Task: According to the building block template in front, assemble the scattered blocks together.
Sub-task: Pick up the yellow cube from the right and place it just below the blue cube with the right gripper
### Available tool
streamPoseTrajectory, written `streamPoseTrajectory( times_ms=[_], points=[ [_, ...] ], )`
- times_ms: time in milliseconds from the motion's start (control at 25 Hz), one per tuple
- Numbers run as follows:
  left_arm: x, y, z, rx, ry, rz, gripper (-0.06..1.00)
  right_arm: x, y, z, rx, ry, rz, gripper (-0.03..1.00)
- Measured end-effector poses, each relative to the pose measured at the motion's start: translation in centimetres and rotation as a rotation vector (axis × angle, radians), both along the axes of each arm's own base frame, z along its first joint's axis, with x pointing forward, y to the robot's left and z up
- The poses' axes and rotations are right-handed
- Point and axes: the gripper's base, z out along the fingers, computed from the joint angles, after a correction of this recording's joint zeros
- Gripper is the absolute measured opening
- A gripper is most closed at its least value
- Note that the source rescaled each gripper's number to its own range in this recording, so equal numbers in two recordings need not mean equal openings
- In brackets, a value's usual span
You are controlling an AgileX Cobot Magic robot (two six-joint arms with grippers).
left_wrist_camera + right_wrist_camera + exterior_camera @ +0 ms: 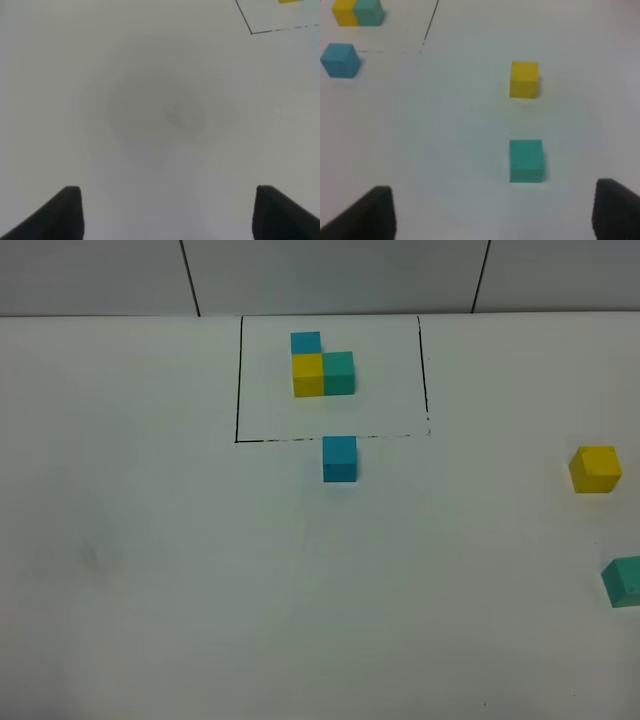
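From the high camera we see the building block template [322,372] at the far middle of the white table [150,570]. It is three touching cubes in an L: blue farthest back, yellow against its near side, and teal-green against the yellow's right. A thin black line [237,380] frames them in a rectangle.

Just outside the near edge of that line stands the loose blue cube [339,458]. It is well apart from the loose yellow cube [596,469] at the far right. The loose teal-green cube [625,581] lies nearer than the yellow one, and the picture's right edge cuts it.

Only the wrist cameras show the grippers. The left gripper [167,212] has its dark fingers [65,215] spread wide over bare table with nothing between them. Its view catches only a corner of the black line [250,31] and a yellow sliver at the frame edge.

The right gripper [495,212] is also spread and holds nothing. Its view takes in the teal-green cube [526,160] whole, the yellow cube [524,79] beyond it, the blue cube [340,60] and part of the template [357,12].
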Motion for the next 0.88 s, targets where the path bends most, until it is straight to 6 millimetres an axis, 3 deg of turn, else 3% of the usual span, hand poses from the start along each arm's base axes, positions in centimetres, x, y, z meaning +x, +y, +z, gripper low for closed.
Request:
streamPoseTrajectory(
  times_ms=[880],
  points=[
    [-0.01, -0.15, 0.01, -0.015, 0.000, -0.010, 0.59, 0.00, 0.00, 0.00, 0.000, 0.000, 0.000, 0.62]
  ],
)
